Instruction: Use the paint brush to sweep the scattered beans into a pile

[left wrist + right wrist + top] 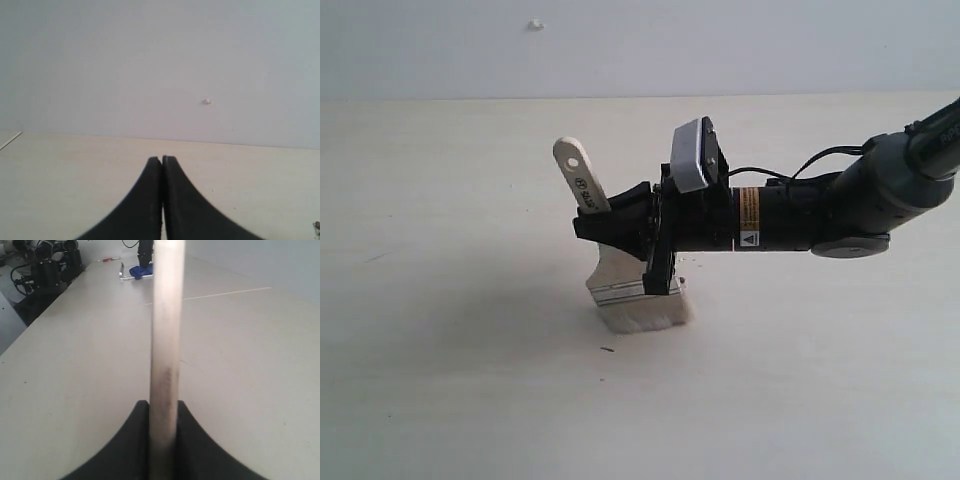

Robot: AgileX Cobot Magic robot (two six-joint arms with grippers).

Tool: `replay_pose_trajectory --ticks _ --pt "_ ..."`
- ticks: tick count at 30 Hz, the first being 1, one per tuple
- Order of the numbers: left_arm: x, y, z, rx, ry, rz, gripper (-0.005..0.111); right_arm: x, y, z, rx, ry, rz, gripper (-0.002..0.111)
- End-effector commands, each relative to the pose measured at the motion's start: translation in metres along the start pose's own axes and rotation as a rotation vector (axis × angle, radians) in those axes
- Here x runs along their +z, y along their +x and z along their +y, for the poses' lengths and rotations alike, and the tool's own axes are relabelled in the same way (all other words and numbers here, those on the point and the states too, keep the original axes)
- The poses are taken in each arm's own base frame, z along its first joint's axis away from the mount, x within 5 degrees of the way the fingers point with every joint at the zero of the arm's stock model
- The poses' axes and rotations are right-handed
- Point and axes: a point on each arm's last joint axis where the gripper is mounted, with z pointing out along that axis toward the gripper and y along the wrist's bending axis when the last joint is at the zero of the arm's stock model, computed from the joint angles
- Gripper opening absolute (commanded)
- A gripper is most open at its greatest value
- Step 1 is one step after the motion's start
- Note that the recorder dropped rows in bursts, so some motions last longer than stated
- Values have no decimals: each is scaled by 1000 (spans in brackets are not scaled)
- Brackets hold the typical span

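The paint brush stands nearly upright on the pale table, with its off-white bristles (pixel 645 314) pressed down onto the surface and the silver ferrule (pixel 618 291) just above them. Its wooden handle (pixel 578 176), with a hole at the end, leans up to the left. My right gripper (pixel 620 228) is shut on the handle, which shows edge-on (pixel 165 340) between the black fingers (pixel 140 440). My left gripper (pixel 162 159) is shut on nothing, high over bare table and out of the exterior view. The beans and the pile are hidden. Two tiny dark specks lie in front of the bristles.
The table ends at a plain wall carrying a small white blob (pixel 535 24) (pixel 207 101). In the right wrist view, dark equipment (pixel 50 265), a blue object (pixel 142 271) and a red pen (pixel 111 259) sit far down the long table.
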Motion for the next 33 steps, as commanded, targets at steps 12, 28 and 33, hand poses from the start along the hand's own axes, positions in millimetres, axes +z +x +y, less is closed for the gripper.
replay_pose_trajectory --ticks 12,28,33 --pt "0 0 0 5 6 -6 0 1 -30 -33 36 48 -63 0" --pt "0 0 0 5 6 -6 0 9 -93 11 99 -63 -107 0" --pt "0 0 0 5 6 -6 0 37 -75 29 99 99 -156 0"
